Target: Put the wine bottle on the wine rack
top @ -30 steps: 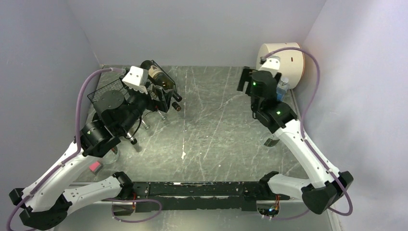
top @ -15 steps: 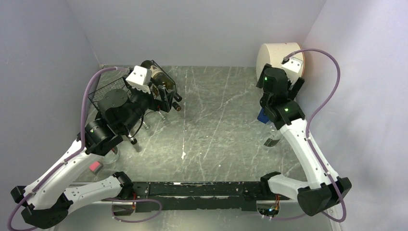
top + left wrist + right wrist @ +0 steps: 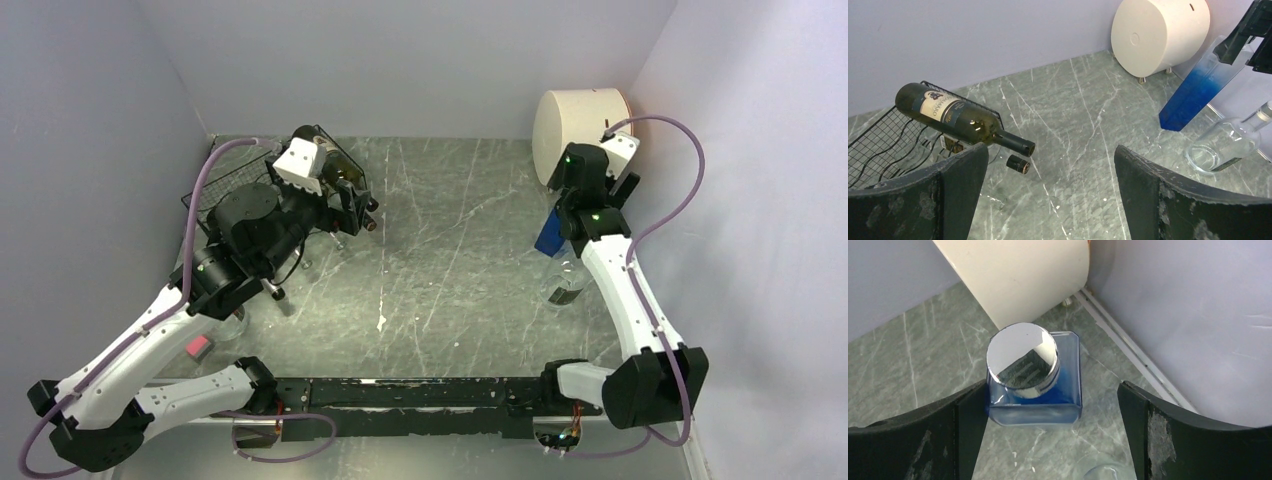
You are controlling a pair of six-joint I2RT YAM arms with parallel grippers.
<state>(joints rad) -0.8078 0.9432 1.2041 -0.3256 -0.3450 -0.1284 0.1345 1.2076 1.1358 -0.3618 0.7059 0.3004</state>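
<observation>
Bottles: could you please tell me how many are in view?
3 for certain: the wine bottle lying on the wine rack; the blue bottle near the right wall; the clear bottle beside it. A dark neck under the wine bottle may be a fourth.

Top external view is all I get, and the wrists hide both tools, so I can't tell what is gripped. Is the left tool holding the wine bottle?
Observer: No. In the left wrist view the left tool is open and empty, and the wine bottle lies on the rack beyond it.
Operator: And the right tool?
Observer: The right wrist view shows the right tool open. Its fingers stand either side of a blue bottle with a silver cap and are not closed on it.
</observation>
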